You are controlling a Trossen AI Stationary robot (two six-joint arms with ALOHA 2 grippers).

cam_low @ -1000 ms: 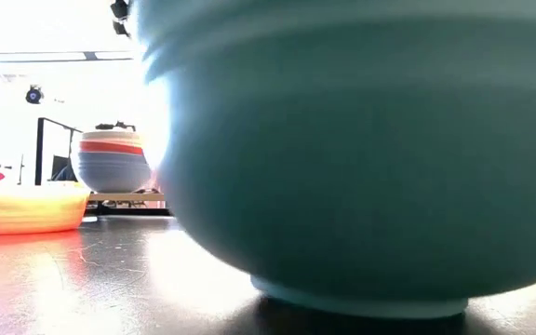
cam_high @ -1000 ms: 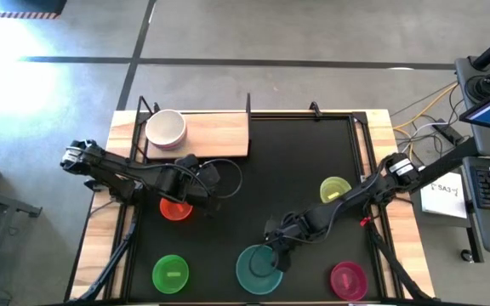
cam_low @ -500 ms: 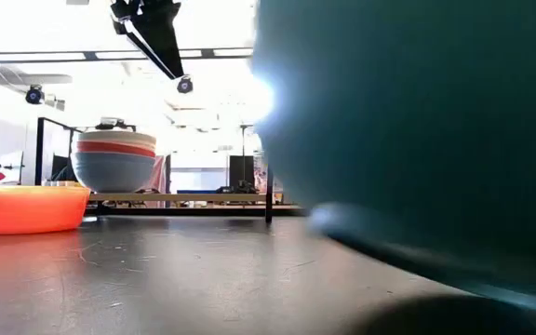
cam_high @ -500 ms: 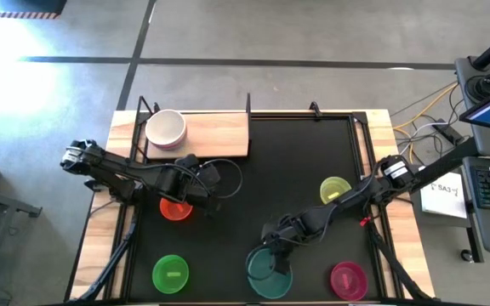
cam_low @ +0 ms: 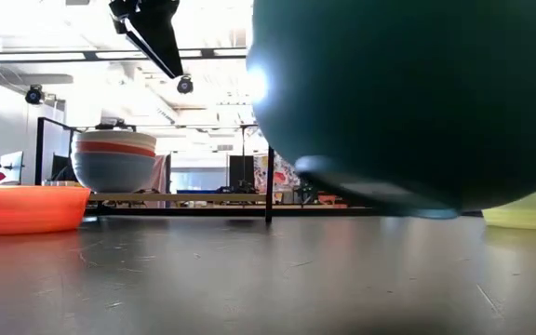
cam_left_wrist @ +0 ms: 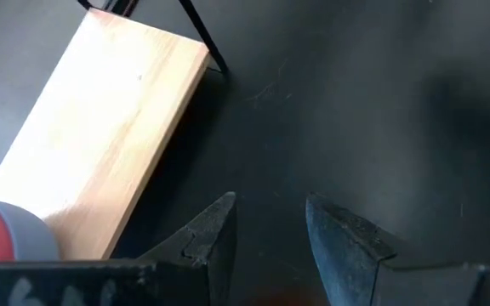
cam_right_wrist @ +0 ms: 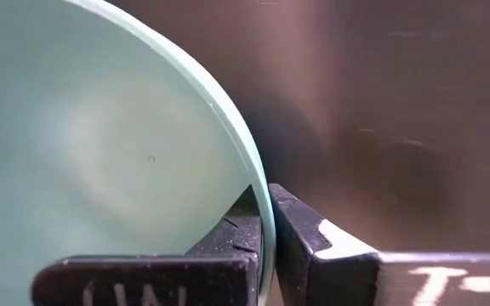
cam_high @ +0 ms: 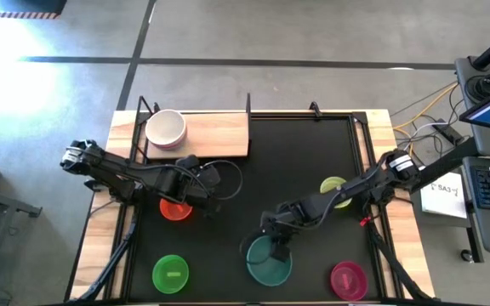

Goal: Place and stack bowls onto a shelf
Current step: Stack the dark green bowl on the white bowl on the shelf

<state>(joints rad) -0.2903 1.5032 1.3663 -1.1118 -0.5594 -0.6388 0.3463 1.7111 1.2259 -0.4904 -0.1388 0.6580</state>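
Overhead downward, tabletop level across; shared teal bowl (cam_high: 269, 262), shelf (cam_high: 215, 133).

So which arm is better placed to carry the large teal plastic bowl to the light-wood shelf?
Right. The right gripper is shut on the large teal plastic bowl's rim, bowl lifted off the mat. The left gripper is open by the small orange bowl.

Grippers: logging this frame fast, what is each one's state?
Left gripper: open, holding nothing, above the orange bowl.
Right gripper: shut on the teal bowl rim, bowl lifted off the mat.
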